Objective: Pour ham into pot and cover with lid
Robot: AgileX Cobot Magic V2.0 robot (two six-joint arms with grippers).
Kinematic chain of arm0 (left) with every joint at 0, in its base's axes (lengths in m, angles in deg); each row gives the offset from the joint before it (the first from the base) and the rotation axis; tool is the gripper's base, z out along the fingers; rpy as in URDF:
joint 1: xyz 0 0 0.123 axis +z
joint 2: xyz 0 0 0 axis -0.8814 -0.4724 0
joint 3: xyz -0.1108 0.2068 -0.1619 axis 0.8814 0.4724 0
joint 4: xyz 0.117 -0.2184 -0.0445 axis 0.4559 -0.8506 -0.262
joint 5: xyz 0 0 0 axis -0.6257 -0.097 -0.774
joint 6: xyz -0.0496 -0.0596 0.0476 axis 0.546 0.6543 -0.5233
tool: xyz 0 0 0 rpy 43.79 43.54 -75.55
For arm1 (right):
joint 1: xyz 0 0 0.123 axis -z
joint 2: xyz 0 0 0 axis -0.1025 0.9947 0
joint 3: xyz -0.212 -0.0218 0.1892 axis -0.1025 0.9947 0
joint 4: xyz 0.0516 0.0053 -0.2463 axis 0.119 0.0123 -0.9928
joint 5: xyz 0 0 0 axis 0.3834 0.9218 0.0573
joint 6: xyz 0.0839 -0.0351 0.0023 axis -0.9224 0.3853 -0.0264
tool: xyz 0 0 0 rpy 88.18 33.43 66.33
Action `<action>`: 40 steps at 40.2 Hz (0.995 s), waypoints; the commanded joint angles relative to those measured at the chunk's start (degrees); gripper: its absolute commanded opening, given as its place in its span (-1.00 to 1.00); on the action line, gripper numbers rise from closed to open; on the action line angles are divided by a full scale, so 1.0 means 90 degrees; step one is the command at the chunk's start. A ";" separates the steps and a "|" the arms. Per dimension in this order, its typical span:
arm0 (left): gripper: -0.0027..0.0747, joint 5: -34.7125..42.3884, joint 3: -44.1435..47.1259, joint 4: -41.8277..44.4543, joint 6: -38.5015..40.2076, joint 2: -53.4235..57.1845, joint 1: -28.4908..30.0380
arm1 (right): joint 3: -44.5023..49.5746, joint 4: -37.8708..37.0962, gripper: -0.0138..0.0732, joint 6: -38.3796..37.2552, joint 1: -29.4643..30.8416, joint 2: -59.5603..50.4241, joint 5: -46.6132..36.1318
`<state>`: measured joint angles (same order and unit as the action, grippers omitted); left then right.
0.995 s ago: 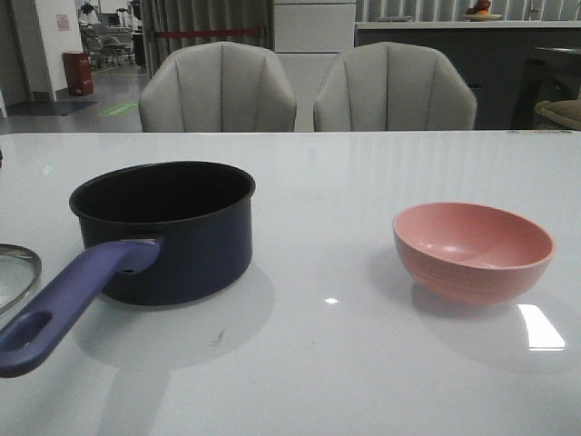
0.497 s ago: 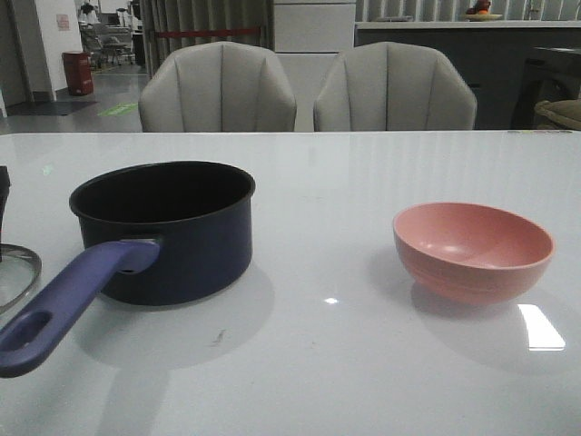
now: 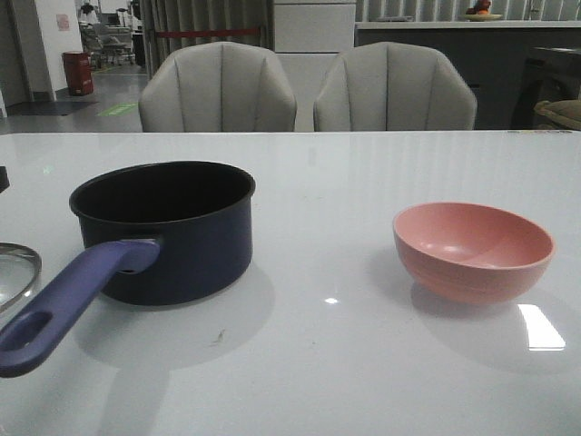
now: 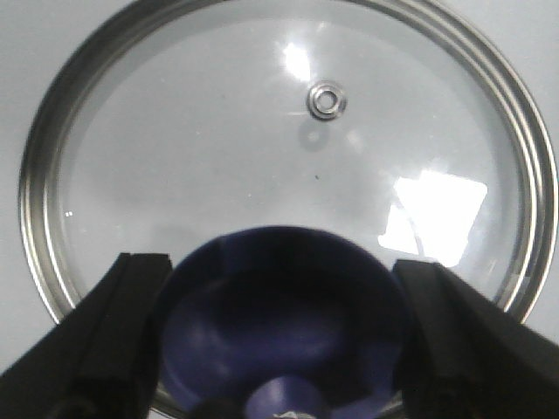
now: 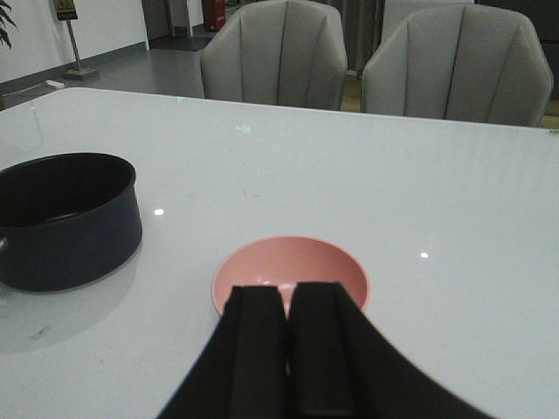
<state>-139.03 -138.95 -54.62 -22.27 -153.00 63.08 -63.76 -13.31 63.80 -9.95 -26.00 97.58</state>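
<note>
The navy pot (image 3: 172,232) stands at the left of the table, its purple-blue handle (image 3: 64,304) pointing toward me; it also shows in the right wrist view (image 5: 65,223). The glass lid (image 4: 288,148) lies flat on the table, and only its rim (image 3: 18,272) shows at the front view's left edge. My left gripper (image 4: 281,262) is open, with one finger on each side of the lid's blue knob (image 4: 279,323). My right gripper (image 5: 288,292) is shut and empty, well short of the pink bowl (image 5: 293,266). No ham is visible.
The pink bowl (image 3: 472,250) stands at the right of the white table (image 3: 327,363). Two grey chairs (image 3: 218,91) stand behind the table's far edge. A dark sliver of my left arm (image 3: 3,179) shows at the front view's left edge.
A dark part of my left arm came into the front view's left edge half a second ago and now shows less. The pot, bowl and lid have not moved.
</note>
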 commanded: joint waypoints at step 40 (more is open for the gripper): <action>-0.46 -0.1322 -0.2783 -0.0048 -0.0554 0.0866 -0.1456 | -0.0186 0.0057 -0.35 0.0051 -0.0009 0.0052 -0.0559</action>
<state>-151.11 -161.74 -54.41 -26.84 -148.34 52.75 -63.76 -13.31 63.80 -9.95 -26.00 97.58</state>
